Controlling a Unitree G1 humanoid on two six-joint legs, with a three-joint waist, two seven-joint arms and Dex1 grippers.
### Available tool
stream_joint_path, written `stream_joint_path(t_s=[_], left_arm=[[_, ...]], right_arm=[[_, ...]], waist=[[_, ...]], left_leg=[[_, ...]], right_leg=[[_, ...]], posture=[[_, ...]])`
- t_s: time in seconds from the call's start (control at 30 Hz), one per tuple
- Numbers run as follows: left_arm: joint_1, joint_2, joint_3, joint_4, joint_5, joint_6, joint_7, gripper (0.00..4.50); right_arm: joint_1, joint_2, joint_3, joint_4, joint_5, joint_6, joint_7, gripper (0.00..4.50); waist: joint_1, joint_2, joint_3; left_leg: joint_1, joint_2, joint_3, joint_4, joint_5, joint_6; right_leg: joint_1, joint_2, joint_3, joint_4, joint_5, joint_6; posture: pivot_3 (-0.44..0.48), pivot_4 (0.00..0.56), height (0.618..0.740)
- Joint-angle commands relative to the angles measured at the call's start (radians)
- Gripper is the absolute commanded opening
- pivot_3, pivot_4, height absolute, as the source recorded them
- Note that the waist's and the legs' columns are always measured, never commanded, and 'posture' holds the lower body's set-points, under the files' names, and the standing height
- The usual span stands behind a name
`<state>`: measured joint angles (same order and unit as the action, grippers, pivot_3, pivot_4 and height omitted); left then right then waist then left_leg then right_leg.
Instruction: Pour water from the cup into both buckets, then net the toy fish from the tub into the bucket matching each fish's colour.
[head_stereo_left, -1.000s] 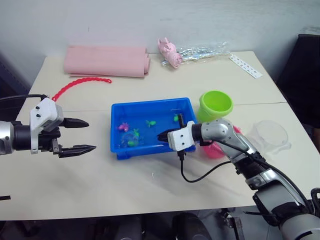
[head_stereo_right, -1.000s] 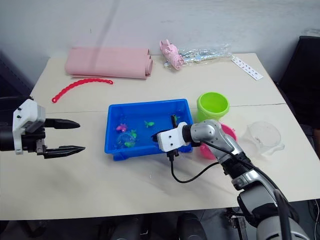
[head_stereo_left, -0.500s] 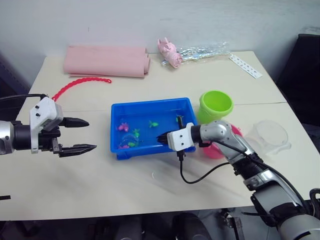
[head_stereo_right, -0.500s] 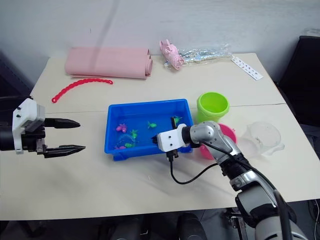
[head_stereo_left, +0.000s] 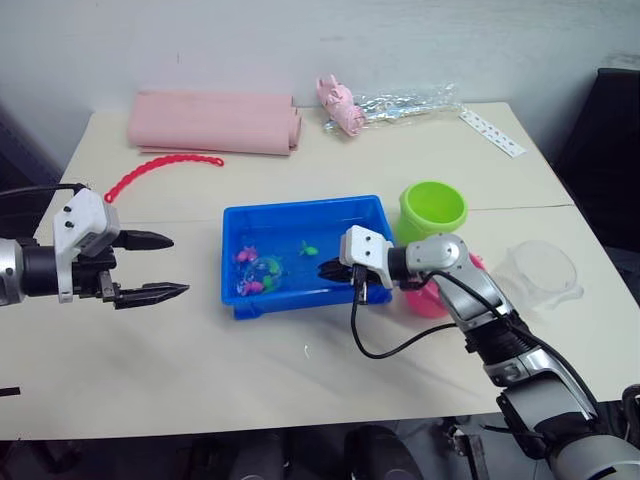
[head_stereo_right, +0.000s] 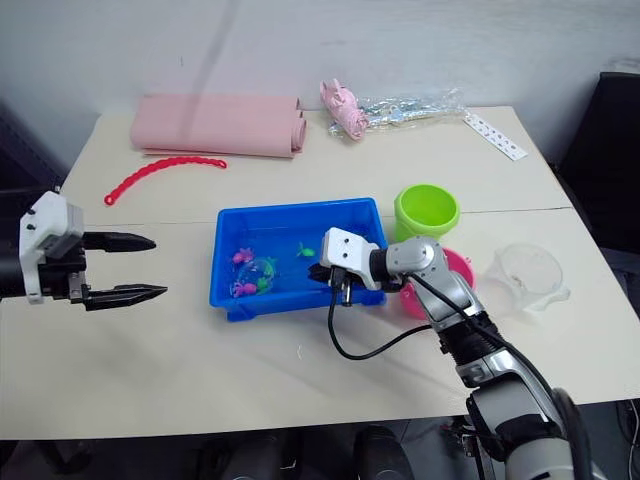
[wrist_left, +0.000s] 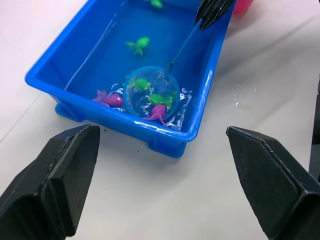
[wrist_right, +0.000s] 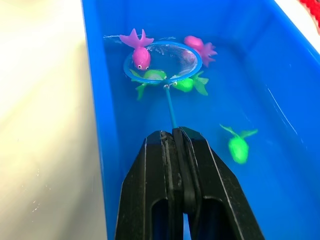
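The blue tub (head_stereo_left: 300, 207) holds water and several toy fish. My right gripper (wrist_right: 172, 134) is shut on the net's thin handle above the tub's right end. The net's blue hoop (wrist_right: 162, 62) lies in the water near the tub's front left corner. A pink fish (wrist_right: 140, 56) and two green fish (wrist_right: 190, 83) touch its rim, and I cannot tell if they are inside. Another pink fish (wrist_right: 200, 48) and a green fish (wrist_right: 239, 148) float free. The green bucket (head_stereo_left: 432, 209), the pink bucket (head_stereo_left: 436, 299) and the clear cup (head_stereo_left: 543, 270) stand to the right. My left gripper (head_stereo_left: 176, 266) hangs open left of the tub.
A rolled pink cloth (head_stereo_left: 210, 122) lies at the back left, with a red bead chain (head_stereo_left: 160, 168) in front of it. A pink toy (head_stereo_left: 340, 104), a clear plastic bag (head_stereo_left: 405, 100) and a white strip (head_stereo_left: 490, 132) lie at the back. A black cable (head_stereo_left: 400, 345) loops under my right wrist.
My right wrist has tilted, and the net has shifted only slightly at the tub's left end. Several fish are now bunched there. The left gripper has barely moved.
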<state>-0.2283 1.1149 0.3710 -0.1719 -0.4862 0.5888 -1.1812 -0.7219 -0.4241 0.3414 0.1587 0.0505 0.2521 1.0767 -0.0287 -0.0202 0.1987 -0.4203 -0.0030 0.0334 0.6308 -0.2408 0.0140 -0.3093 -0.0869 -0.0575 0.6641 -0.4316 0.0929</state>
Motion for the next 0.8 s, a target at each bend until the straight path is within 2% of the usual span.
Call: stream_joint_path(t_s=[0.03,0.17,0.3,0.47,0.63,0.8], left_arm=[[-0.017,0.006,0.001,-0.003,-0.015,-0.01,-0.001,4.43],[-0.06,-0.014,-0.012,-0.015,-0.081,0.052,-0.006,4.43],[-0.212,-0.08,-0.078,0.003,-0.177,0.135,-0.002,4.43],[-0.348,-0.165,-0.182,0.027,-0.2,0.154,-0.015,4.43],[-0.516,-0.302,-0.304,0.109,-0.183,0.12,-0.052,4.43],[-0.621,-0.41,-0.41,0.233,-0.117,0.019,-0.133,4.43]], right_arm=[[-0.001,-0.006,-0.045,-0.067,0.053,0.066,0.007,0.0],[0.04,-0.063,-0.128,-0.232,0.18,0.231,0.039,0.0],[0.112,-0.162,-0.296,-0.452,0.353,0.457,0.005,0.0],[0.194,-0.285,-0.485,-0.598,0.462,0.616,-0.069,0.0],[0.342,-0.432,-0.773,-0.735,0.554,0.75,-0.119,0.0],[0.53,-0.48,-1.083,-0.856,0.599,0.862,-0.175,0.0]], waist=[[-0.001,0.0,0.0],[0.005,0.001,0.0],[0.019,0.0,0.0],[0.027,0.0,0.0],[0.036,0.001,0.001],[0.039,0.001,0.001]], left_leg=[[0.0,0.0,0.0,0.0,0.0,0.0],[-0.001,0.0,0.0,-0.001,0.0,0.0],[-0.001,-0.001,-0.001,0.0,0.0,0.001],[-0.001,-0.001,0.0,0.001,0.0,0.001],[-0.002,-0.002,0.0,0.0,0.0,0.001],[-0.001,-0.002,0.001,0.0,-0.001,0.001]], right_leg=[[0.0,0.0,0.0,0.0,0.0,0.0],[0.0,0.0,0.0,-0.001,0.0,0.0],[0.001,-0.001,-0.001,-0.001,0.0,0.0],[0.002,-0.001,-0.001,-0.001,0.0,0.0],[0.002,-0.001,-0.002,-0.003,0.0,0.0],[0.003,0.0,-0.001,-0.004,0.0,0.0]], posture=[[0.0,0.15,0.74],[0.0,0.15,0.74],[0.0,0.15,0.74],[0.0,0.15,0.74],[0.0,0.15,0.74],[0.0,0.15,0.74]])
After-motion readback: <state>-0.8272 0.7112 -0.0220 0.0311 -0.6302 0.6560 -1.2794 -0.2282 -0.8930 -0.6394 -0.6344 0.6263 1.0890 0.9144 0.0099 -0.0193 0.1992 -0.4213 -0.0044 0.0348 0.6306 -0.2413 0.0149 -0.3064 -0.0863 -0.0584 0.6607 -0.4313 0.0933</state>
